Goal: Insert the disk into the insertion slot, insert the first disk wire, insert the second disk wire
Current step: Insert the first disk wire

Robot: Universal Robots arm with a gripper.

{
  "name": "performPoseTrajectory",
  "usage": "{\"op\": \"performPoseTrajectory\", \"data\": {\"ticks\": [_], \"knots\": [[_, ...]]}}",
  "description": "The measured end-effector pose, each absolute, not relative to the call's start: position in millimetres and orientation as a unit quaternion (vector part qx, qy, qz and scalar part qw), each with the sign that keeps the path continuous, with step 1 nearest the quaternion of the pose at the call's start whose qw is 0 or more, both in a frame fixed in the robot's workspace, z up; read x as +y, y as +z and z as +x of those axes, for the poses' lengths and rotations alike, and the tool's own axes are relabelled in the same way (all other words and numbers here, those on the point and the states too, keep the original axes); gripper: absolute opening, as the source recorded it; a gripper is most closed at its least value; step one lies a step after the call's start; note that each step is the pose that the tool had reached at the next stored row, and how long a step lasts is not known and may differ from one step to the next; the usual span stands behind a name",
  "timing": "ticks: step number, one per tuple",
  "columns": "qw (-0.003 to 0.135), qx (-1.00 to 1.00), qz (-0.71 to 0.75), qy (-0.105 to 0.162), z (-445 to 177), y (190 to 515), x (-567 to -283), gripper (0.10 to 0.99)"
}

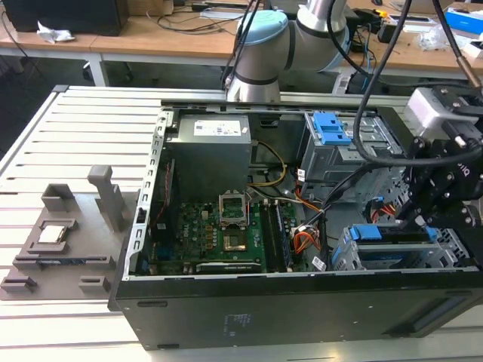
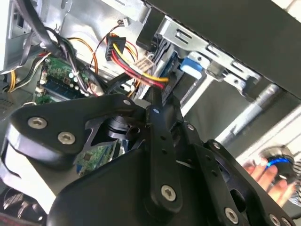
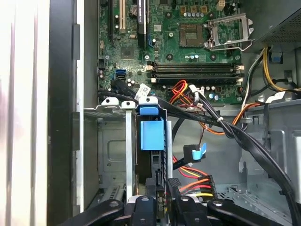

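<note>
A: Where's the case (image 1: 302,309)?
B: On the worktop (image 1: 68,136), with the parts tray (image 1: 60,241) to the exterior view's left.
A: Inside?
B: The motherboard (image 1: 204,234) is in front of the power supply (image 1: 211,151). The disk (image 1: 375,232) is in the insertion slot (image 1: 343,260), near corner, exterior view's right.

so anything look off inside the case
Nothing spilled or broken. The disk sits in its slot, but a black plug with a blue tab hangs loose beside it, not connected to anything.

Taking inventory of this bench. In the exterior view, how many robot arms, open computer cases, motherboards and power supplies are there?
Arm: 1
Case: 1
Motherboard: 1
Power supply: 1
Total: 4
</note>
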State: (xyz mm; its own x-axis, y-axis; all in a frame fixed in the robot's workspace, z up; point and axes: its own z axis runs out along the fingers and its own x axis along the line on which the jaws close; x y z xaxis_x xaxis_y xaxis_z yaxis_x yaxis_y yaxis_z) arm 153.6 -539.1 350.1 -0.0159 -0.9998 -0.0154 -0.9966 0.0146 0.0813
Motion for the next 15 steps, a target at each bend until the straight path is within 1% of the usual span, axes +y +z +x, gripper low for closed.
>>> {"op": "performPoseTrajectory", "data": {"ticks": [4, 6, 8, 10, 15], "knots": [[0.030, -0.712, 0.701, -0.028, 154, 369, -536, 0.224], [0.031, -0.712, 0.701, -0.026, 154, 381, -534, 0.106], [0.033, -0.712, 0.701, -0.025, 154, 397, -533, 0.106], [0.033, -0.712, 0.701, -0.025, 154, 404, -533, 0.106], [0.033, -0.712, 0.701, -0.025, 154, 406, -533, 0.106]]}}
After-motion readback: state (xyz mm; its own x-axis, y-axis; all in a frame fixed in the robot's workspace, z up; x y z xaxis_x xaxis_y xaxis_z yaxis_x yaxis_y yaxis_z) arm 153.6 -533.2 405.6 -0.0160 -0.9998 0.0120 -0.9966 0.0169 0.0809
